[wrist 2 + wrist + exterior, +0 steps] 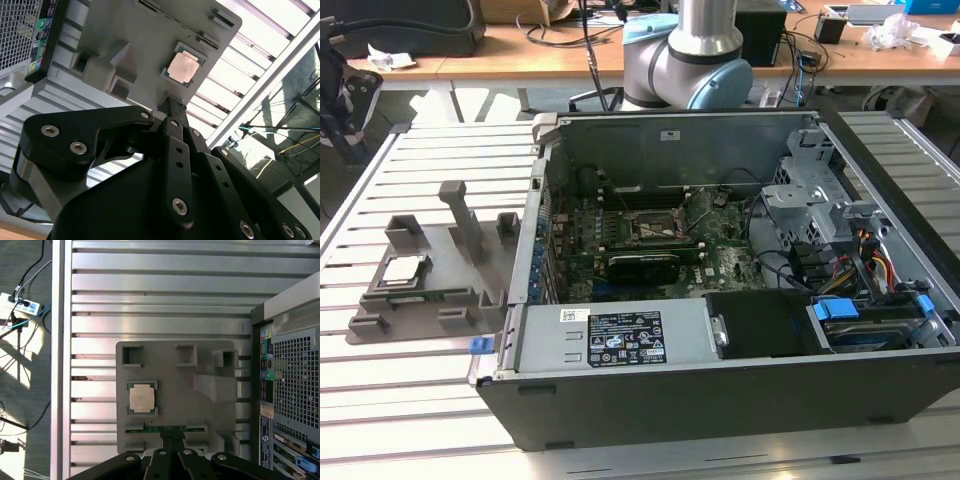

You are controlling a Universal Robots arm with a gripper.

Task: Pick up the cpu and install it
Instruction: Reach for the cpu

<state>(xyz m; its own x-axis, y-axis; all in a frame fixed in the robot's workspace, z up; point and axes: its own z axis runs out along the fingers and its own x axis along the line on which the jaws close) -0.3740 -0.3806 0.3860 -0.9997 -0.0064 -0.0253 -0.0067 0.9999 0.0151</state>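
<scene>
- Black, bolted multi-link gripper (172, 439) sits closest to the lens in both wrist views; its two slim fingers are pressed together with nothing between them; it hangs over the grey moulded plastic tray (170, 375), above the edge where a long green memory stick (165, 429) lies in its slot; it hangs well above the table.
- Farthest to the exterior view's left, the tray rests on the slatted aluminium table (440, 150), near the table's edge on that side; the small flat square cpu (403, 268), with a dull silver metal top and thin tan-green rim, lies flat in a shallow seat toward the tray's outer edge, apart from the gripper; it is not yet installed.
- By my judgement the cpu is light, stiff and thin; its metal top looks smooth and likely slippery; its underside is probably fragile; two opposite rim edges seem the place to pinch, gently and level.
- Rightward, just beside the tray, stands the open dark metal computer case (720, 410); the black rectangular socket (655, 228) sits mid-board inside.
- Behind the case's rear wall rises the grey-and-blue arm (695, 50).
</scene>
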